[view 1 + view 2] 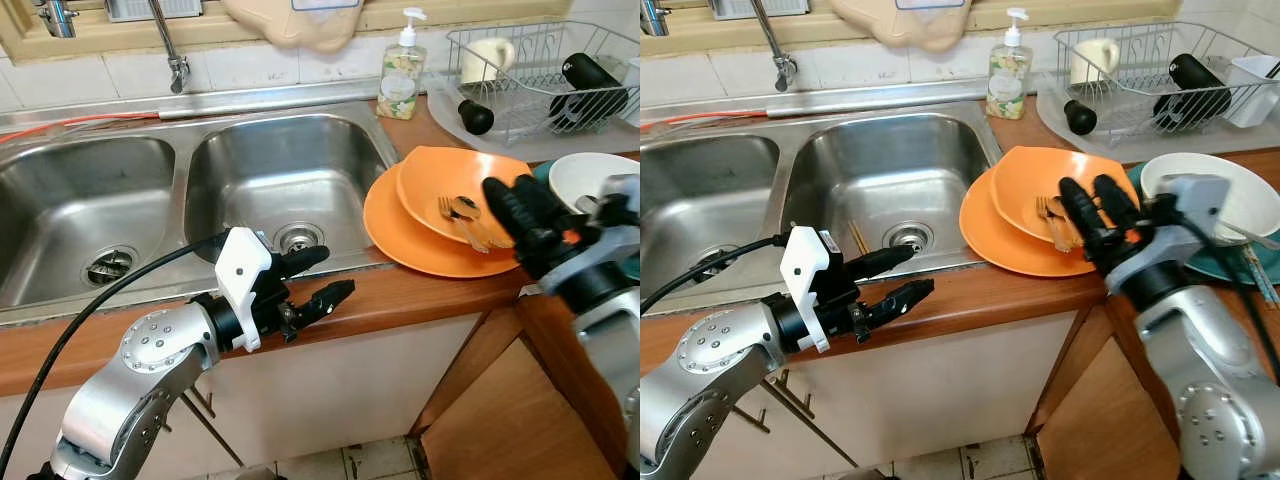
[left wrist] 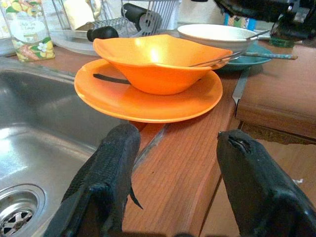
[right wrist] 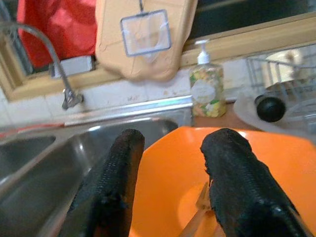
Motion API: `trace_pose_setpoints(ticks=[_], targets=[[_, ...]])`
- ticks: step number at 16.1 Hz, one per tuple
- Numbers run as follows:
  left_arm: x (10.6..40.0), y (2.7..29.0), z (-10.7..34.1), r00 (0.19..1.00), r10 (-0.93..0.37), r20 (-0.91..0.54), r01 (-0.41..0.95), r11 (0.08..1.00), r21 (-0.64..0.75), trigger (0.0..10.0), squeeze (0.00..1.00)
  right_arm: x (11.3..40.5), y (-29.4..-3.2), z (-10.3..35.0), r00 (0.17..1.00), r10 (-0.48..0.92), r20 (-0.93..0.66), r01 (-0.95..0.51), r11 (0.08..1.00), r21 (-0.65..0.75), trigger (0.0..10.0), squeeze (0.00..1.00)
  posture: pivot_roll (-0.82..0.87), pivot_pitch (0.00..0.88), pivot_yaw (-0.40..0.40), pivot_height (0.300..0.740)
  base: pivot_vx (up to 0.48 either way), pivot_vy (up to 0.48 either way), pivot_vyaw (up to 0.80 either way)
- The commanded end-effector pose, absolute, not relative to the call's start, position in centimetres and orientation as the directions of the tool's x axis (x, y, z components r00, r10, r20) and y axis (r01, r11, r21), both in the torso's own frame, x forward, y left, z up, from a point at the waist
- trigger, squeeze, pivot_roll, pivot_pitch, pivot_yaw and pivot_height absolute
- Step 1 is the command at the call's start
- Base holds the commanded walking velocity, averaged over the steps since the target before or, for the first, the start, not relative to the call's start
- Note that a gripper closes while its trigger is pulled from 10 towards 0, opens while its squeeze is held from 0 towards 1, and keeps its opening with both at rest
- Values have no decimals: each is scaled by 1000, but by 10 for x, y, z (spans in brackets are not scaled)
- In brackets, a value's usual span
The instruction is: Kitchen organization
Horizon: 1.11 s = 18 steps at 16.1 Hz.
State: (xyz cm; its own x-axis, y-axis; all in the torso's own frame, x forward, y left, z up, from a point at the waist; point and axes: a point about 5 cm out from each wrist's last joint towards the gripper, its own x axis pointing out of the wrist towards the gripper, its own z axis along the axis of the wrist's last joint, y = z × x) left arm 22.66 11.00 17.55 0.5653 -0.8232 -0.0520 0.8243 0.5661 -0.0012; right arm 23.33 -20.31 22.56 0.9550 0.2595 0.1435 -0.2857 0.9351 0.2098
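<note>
An orange bowl (image 1: 455, 188) holding a fork and spoon (image 1: 462, 215) rests on an orange plate (image 1: 400, 232) on the wooden counter, right of the double sink (image 1: 250, 180). My right gripper (image 1: 1092, 203) hovers open just above the bowl's near rim, fingers pointing toward the sink. My left gripper (image 1: 315, 277) is open over the counter's front edge by the sink, pointing at the plate (image 2: 148, 101). A white bowl (image 1: 590, 175) with a utensil sits on a teal plate further right.
A dish rack (image 1: 535, 70) with a cup and dark items stands at the back right. A soap bottle (image 1: 402, 70) is behind the plate. The faucet (image 1: 170, 45) rises behind the sink. Cabinet fronts lie below the counter edge.
</note>
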Motion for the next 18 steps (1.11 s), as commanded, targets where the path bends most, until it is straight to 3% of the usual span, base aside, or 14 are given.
trace_pose_setpoints(ticks=[1, 4, 8, 9, 10, 11, 18], targets=[[225, 109, 177, 554, -831, -50, 832, 555, 2, 10000, 0, 234, -212, 234, 955, 227, 189, -267, 938, 220, 10000, 1000, -153, 0, 63, 740, 0, 0, 0], [225, 108, 177, 547, -836, -51, 837, 548, -3, 10000, 0, 232, -227, 225, 978, 193, 79, -202, 971, 126, 10000, 1000, -161, 0, 68, 740, 0, 0, 0], [221, 105, 176, 531, -846, -55, 846, 533, -18, 10000, 0, 222, -224, 215, 973, 231, 10, -231, 966, 112, 10000, 1000, -159, 0, 58, 740, 0, 0, 0], [220, 104, 175, 523, -850, -58, 851, 525, -22, 10000, 0, 221, -224, 212, 973, 232, -15, -229, 968, 106, 10000, 718, -158, 0, 55, 740, 0, 0, 0], [219, 104, 174, 521, -851, -62, 852, 523, -22, 10000, 0, 220, -223, 210, 971, 239, -26, -235, 966, 109, 10000, 94, -156, 0, 54, 740, 0, 0, 0], [219, 104, 174, 520, -852, -65, 853, 522, -22, 10000, 0, 220, -221, 206, 968, 248, -47, -242, 964, 105, 10000, 0, -155, 0, 53, 740, 0, 0, 0], [218, 105, 175, 529, -846, -72, 847, 531, -20, 10000, 0, 234, -216, 192, 977, 184, -110, -174, 980, 100, 10000, 0, -135, 0, 46, 740, 0, 0, 0]])
